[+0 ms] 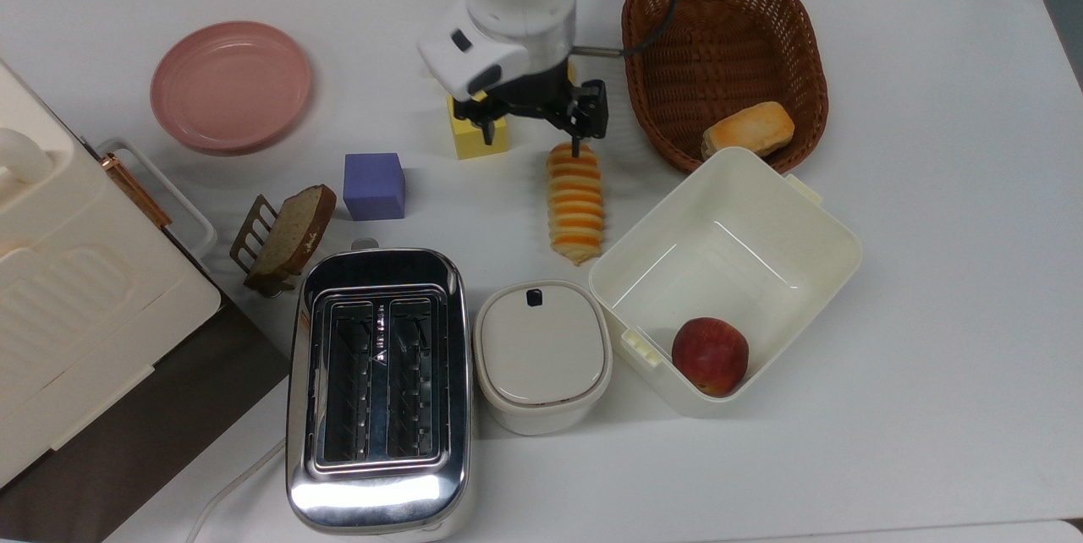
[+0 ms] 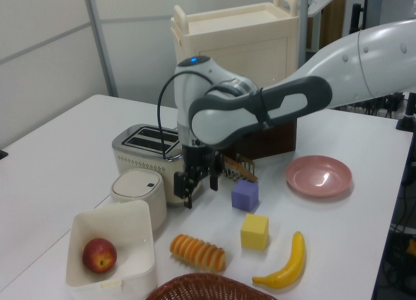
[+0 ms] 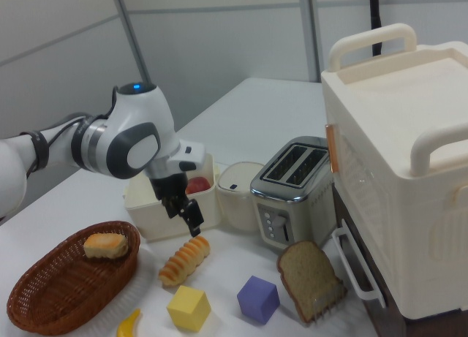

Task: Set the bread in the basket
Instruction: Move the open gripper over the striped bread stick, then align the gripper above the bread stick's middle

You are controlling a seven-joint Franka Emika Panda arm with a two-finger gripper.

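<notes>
The bread [image 1: 575, 203], a long loaf striped orange and cream, lies on the white table between the yellow cube and the cream tub; it also shows in the left view [image 2: 197, 253] and the right view [image 3: 184, 260]. The dark wicker basket [image 1: 636, 61] stands at the top view's upper right, with a short golden bun [image 1: 749, 128] in its near end. My gripper [image 1: 533, 139] hangs open above the table. One fingertip [image 1: 577, 145] sits over the loaf's far end, the other over the yellow cube. In the left view the gripper [image 2: 200, 191] hovers clear above the loaf.
A cream tub [image 1: 808, 213] holding a red apple [image 1: 710, 355] sits right beside the loaf. Around it are a yellow cube [image 1: 478, 137], purple cube [image 1: 373, 185], lidded container [image 1: 542, 354], toaster [image 1: 378, 391], toast rack [image 1: 286, 237], pink plate [image 1: 230, 85] and banana [image 2: 286, 264].
</notes>
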